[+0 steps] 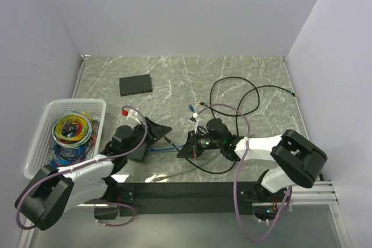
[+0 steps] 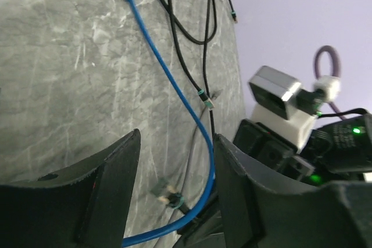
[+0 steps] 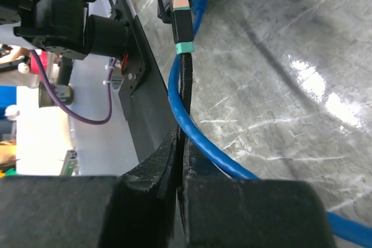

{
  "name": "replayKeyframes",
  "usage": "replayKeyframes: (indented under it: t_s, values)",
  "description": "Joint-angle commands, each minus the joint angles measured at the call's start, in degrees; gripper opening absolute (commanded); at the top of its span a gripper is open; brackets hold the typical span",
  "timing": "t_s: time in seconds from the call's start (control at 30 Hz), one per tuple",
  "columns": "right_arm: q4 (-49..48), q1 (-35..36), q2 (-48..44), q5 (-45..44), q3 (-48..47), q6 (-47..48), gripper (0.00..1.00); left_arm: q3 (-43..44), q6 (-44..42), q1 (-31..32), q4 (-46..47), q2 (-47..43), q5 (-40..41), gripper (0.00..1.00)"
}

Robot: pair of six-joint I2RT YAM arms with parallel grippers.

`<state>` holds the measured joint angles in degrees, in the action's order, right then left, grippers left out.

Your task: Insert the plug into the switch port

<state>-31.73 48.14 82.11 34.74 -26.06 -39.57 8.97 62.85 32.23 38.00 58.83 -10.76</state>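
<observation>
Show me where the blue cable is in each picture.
Top external: blue cable low, just left of centre.
Left wrist: blue cable runs top to bottom, near centre.
Right wrist: blue cable curves from top centre to bottom right.
Shared landmark: grey marble table.

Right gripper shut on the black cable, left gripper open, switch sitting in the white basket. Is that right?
Not the switch: the top external view shows it lying on the table, apart from the white basket, which holds coiled cables. The rest is correct: right gripper shut on the black cable, left gripper open.
</observation>
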Motion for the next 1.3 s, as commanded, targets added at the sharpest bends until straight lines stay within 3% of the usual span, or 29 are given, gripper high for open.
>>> replayKeyframes:
  t_s: [0.0, 0.43, 0.67, 0.8, 0.87, 0.93, 1.03, 1.07, 1.13, 1.17, 1.2, 1.23, 1.27]
  values:
    - [-10.11, -0.59, 1.83, 3.58, 0.4, -2.88, 0.0, -0.53, 1.57, 0.03, 7.79, 0.67, -2.16, 0.58]
    - [-18.28, -3.4, 3.85, 5.33, 1.11, -7.45, 0.0, -0.88, 0.08, 0.12, 0.41, -4.16, 0.3, 0.53]
    - [-18.28, -3.4, 5.7, 5.69, 0.14, -7.62, 0.0, -1.68, 0.43, 0.12, 1.2, -4.78, -0.22, 0.49]
    - [-18.64, -3.4, 7.28, 5.95, -0.13, -7.89, 0.0, -0.71, -0.36, 0.03, 0.68, -4.86, -0.57, 0.28]
    - [-19.25, -3.49, 7.63, 5.95, -0.04, -8.24, 0.0, -0.1, -0.97, 0.12, 0.24, -4.43, -0.92, 0.07]
    - [-19.08, -3.4, 7.63, 5.78, -0.3, -8.15, 0.0, 0.08, -1.15, 0.12, 0.23, -4.16, -1.27, 0.01]
    - [-17.68, -3.4, 7.72, 5.78, -1.09, -7.63, 0.0, -0.27, -1.15, 0.12, 0.85, -4.16, -1.45, 0.0]
    - [-17.06, -3.4, 7.63, 5.78, -1.62, -7.1, 0.07, -0.45, -1.24, 0.12, 0.68, -4.42, -1.37, 0.0]
    - [-12.43, -3.49, 7.11, 5.34, -2.41, -5.96, 0.34, -0.27, -1.41, 0.12, -0.64, -4.86, -0.84, 0.01]
    - [-10.05, -3.49, 5.62, 3.94, -2.67, -3.61, 0.62, -0.1, -1.59, 0.12, -1.86, -5.47, -0.4, 0.0]
    - [-7.24, -3.4, 4.48, 2.8, -2.94, -2.19, 0.79, 0.69, -1.76, 0.12, -5.27, -5.65, 1.08, 0.01]
    - [-0.77, -3.32, 3.25, 0.61, -3.11, -0.44, 0.89, 1.13, -1.94, 0.12, -6.96, -5.83, 1.79, 0.0]
    - [2.6, -2.79, 2.02, -3.15, -3.29, 3.24, 0.9, 1.57, -1.94, 0.12, -8.45, -6.18, 2.58, 0.0]
